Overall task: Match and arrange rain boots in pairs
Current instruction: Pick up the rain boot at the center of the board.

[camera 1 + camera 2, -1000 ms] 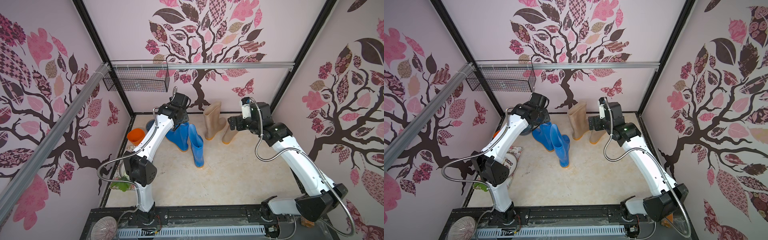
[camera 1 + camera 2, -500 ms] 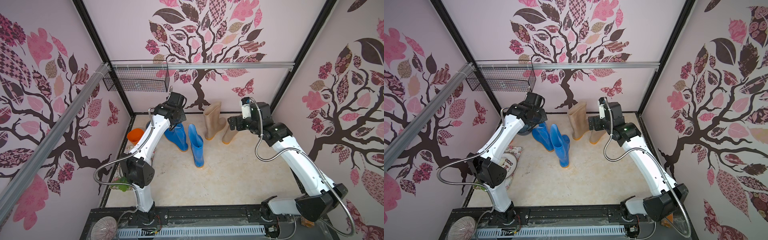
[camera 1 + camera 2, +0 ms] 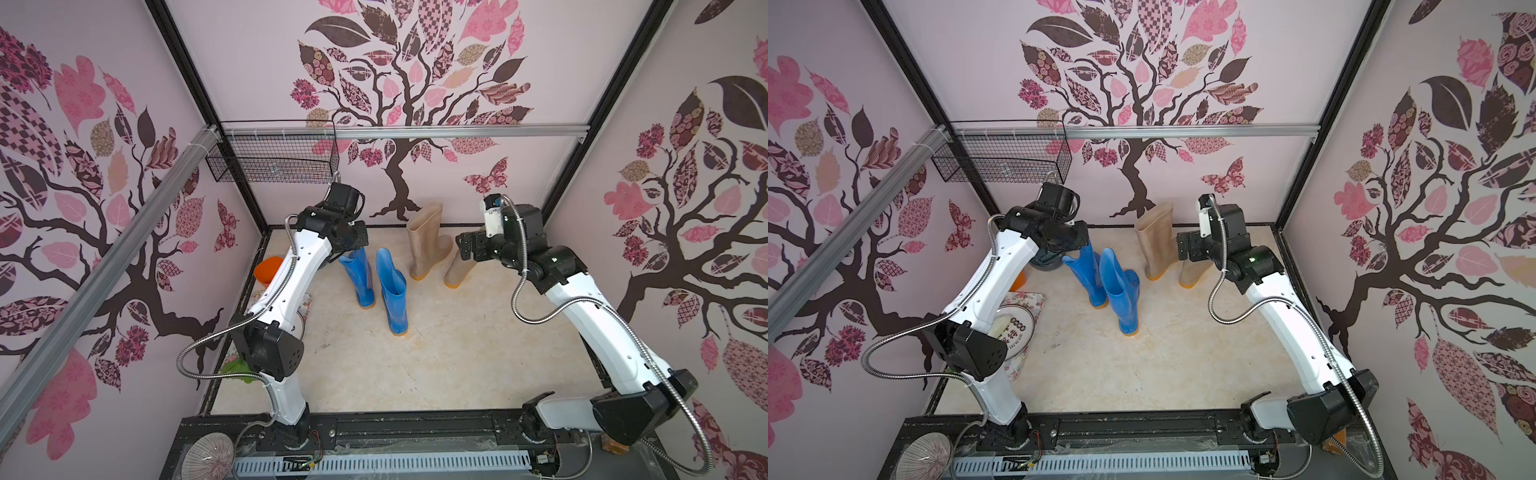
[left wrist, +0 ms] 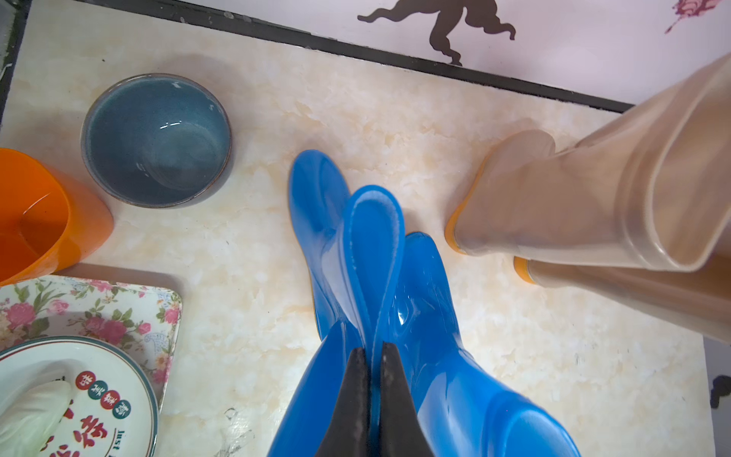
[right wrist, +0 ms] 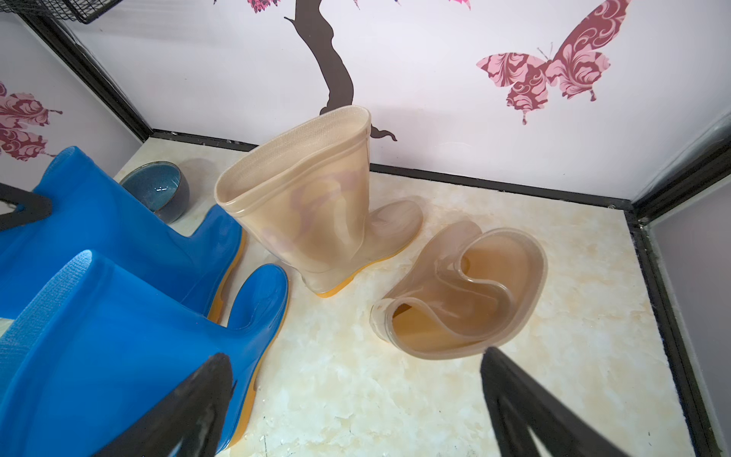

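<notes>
Mid-frame in a top view, the nearer blue boot (image 3: 392,295) stands upright on the desk (image 3: 415,365). Just left of it in the frame and slightly farther back, the second blue boot (image 3: 360,278) stands with its top rim pinched flat by the left hand (image 4: 372,350). Farther right, the right hand (image 5: 354,356) hangs spread above a beige boot (image 5: 463,292) whose mouth is dented. The other beige boot (image 3: 426,241) stands upright near the back wall. A grey-blue bowl (image 4: 156,140) sits beyond the blue boots.
</notes>
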Robot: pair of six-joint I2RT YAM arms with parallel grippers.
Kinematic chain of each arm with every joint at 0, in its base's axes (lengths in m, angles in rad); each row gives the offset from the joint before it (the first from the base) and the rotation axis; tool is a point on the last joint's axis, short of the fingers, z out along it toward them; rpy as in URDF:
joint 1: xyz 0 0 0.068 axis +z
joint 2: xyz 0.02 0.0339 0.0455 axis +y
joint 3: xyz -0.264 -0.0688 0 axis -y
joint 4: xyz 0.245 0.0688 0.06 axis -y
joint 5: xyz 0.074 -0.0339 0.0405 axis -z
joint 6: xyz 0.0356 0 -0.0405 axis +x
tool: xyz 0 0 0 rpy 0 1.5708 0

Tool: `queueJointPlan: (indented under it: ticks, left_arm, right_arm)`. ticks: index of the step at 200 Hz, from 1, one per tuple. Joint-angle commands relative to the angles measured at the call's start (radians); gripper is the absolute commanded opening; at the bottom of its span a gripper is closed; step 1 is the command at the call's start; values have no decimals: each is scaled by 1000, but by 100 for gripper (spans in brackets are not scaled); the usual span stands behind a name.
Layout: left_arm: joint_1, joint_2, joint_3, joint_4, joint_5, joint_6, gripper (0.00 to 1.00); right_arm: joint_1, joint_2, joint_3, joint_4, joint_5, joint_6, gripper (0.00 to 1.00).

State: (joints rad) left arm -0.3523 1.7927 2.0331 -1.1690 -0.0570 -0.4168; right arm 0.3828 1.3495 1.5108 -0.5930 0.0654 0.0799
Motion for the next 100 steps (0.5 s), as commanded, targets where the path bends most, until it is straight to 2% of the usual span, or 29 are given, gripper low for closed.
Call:
queueJointPlan:
  ticks: [1, 50, 100]
  left_arm:
    - [-1, -68, 62, 17, 30, 59, 0]
    - [-4, -101, 38, 5, 41, 84, 0]
    - [-31, -143, 7, -13, -38, 101, 0]
  right_arm:
    - [-6, -30, 14, 15, -16, 18, 100]
    - [-7, -28, 6, 17, -31, 32, 100]
    - [-7, -29, 1, 19, -36, 34, 100]
